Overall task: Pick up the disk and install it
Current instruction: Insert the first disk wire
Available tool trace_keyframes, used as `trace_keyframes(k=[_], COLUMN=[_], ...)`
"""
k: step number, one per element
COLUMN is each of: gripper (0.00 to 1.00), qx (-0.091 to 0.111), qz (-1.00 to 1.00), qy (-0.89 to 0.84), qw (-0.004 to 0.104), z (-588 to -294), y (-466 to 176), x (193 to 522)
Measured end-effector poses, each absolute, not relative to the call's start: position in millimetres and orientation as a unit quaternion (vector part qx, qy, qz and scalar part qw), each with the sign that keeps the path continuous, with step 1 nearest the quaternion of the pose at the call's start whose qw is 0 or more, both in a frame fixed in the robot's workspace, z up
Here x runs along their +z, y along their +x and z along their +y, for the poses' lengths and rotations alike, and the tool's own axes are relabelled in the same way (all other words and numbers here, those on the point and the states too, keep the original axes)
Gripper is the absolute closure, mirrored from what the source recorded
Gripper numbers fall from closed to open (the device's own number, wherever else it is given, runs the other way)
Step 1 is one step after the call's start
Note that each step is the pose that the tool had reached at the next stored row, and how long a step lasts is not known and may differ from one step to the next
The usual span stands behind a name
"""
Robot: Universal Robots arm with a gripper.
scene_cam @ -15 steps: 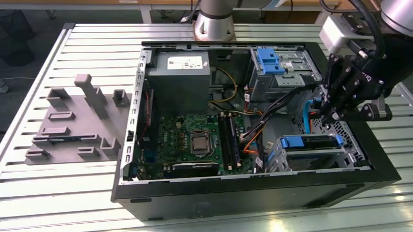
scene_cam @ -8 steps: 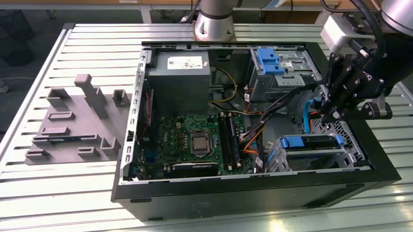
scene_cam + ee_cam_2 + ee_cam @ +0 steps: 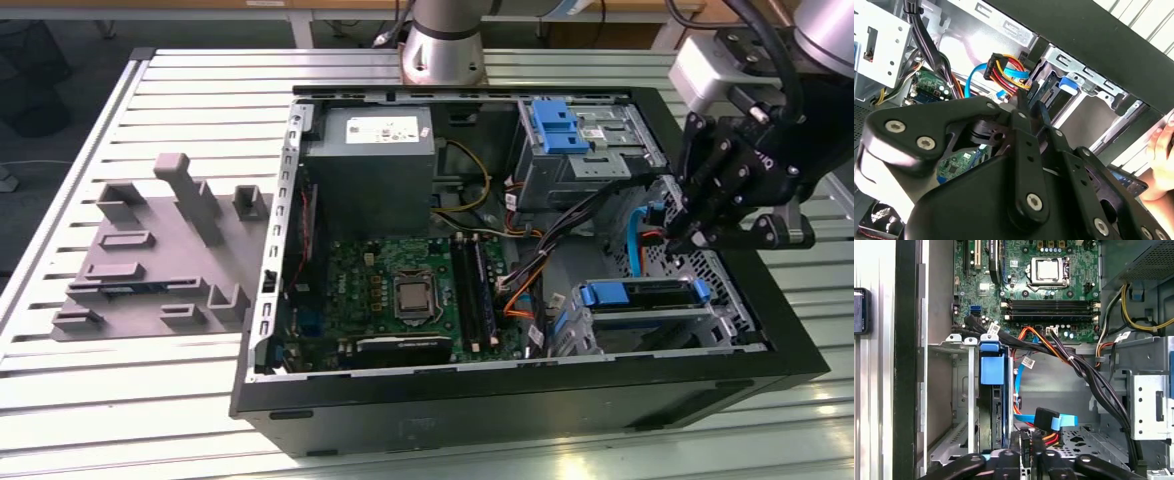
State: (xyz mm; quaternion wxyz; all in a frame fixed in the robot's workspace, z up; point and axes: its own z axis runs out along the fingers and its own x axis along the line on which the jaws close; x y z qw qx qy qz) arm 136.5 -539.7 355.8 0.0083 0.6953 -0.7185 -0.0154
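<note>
The disk point(image 3: 645, 294) shows mostly as its blue plastic carrier: a blue bar across the top of a grey metal cage point(image 3: 638, 325) in the near corner of the open computer case point(image 3: 534, 390), on the exterior view's right. In the first wrist view it point(image 3: 991, 371) is seated edge-on in that cage, blue tab at the outer end, dark body running down into the bay, long axis along the slot. The hand point(image 3: 691, 240) hangs just above and beside it, over a plug with red, yellow and blue cables point(image 3: 1006, 70). Its fingers point(image 3: 1026, 107) are drawn close together, gripping nothing visible. The case sits on a slatted counter point(image 3: 160, 100).
</note>
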Motion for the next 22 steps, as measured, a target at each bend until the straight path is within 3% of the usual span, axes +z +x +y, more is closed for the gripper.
trace_keyframes(k=[2,6,13,15,16,22], gripper=[0.83,0.9,0.9,0.89,0.83,0.83], qx=[-0.015,-0.015,-0.015,-0.015,-0.015,-0.016], qz=[-0.718,-0.718,-0.718,-0.718,-0.718,-0.718], qy=[0.695,0.695,0.695,0.695,0.695,0.695], qw=[0.008,0.008,0.008,0.008,0.008,0.009], z=[-539.9,-540.0,-540.0,-540.0,-540.0,-539.9], y=[136.6,136.6,136.6,136.6,136.6,136.6], x=[355.2,354.7,354.6,354.5,354.5,360.2])
